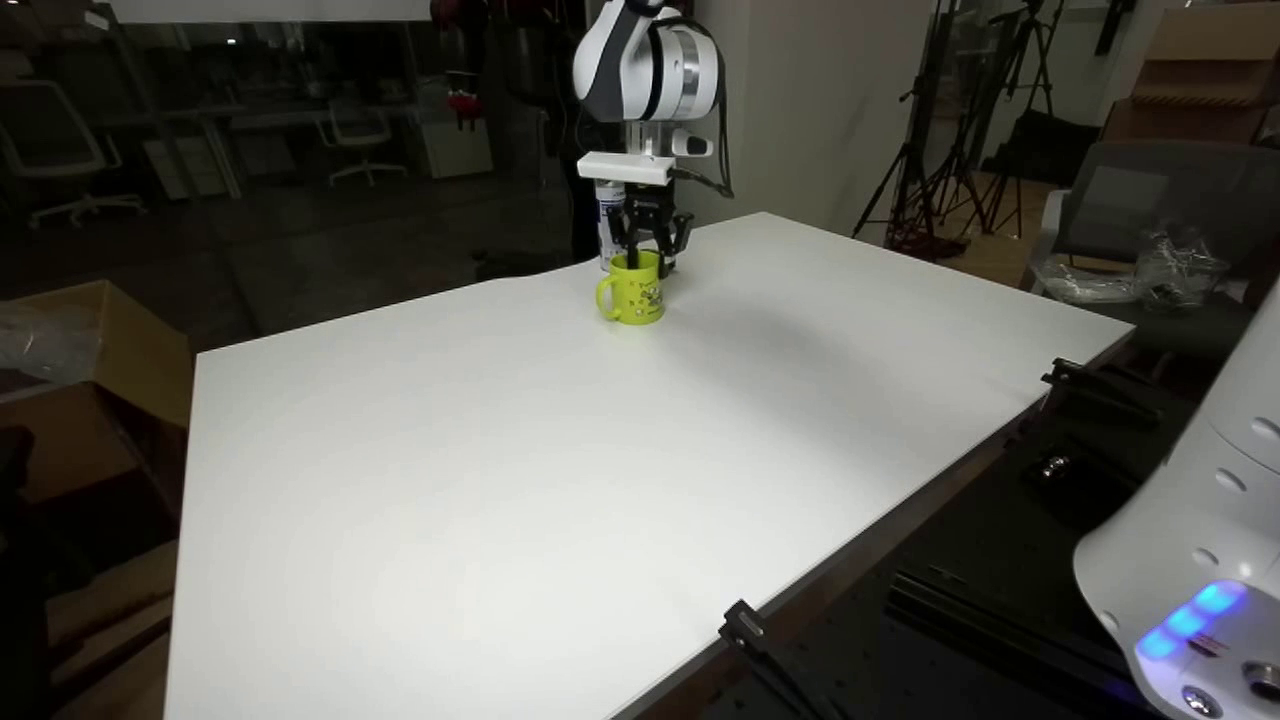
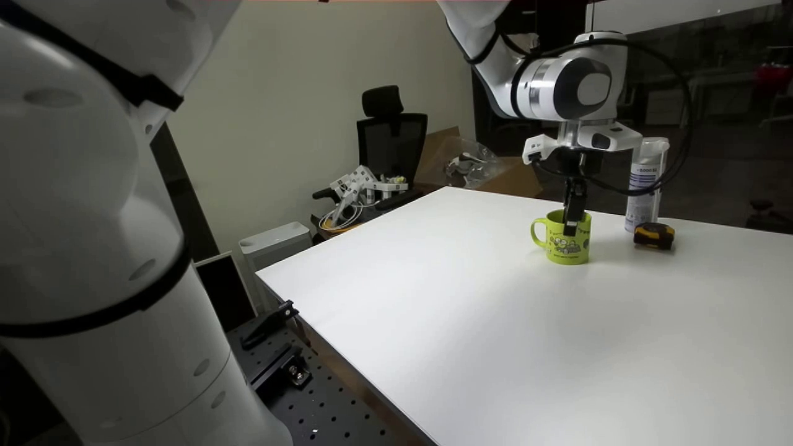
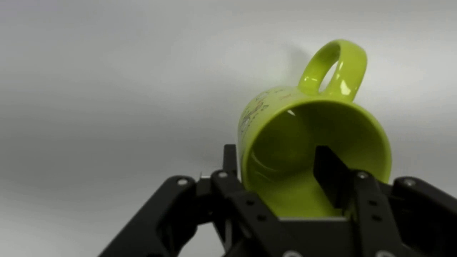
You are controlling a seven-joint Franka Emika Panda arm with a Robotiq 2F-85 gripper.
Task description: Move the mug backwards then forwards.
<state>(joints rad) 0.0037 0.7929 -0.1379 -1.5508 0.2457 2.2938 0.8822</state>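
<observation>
The lime mug (image 1: 637,300) stands upright on the white table (image 1: 450,470). It also shows in an exterior view (image 2: 565,249) with its handle to the side, and in the wrist view (image 3: 271,96) from above with its handle at the top. My gripper (image 3: 276,155) is open with its fingers across the mug's near wall. The left finger in the wrist view is outside, beside the wall, and the right finger is inside the mug's mouth. A gap shows between the inner finger and the wall. The gripper also shows at the mug in both exterior views (image 1: 648,258) (image 2: 573,226).
A white bottle (image 2: 644,186) with a blue label stands behind the mug near the table's far edge, partly hidden in an exterior view (image 1: 608,210). A black and yellow tape measure (image 2: 654,235) lies beside the bottle. Black clamps (image 1: 745,625) sit on the table's edge near the robot base.
</observation>
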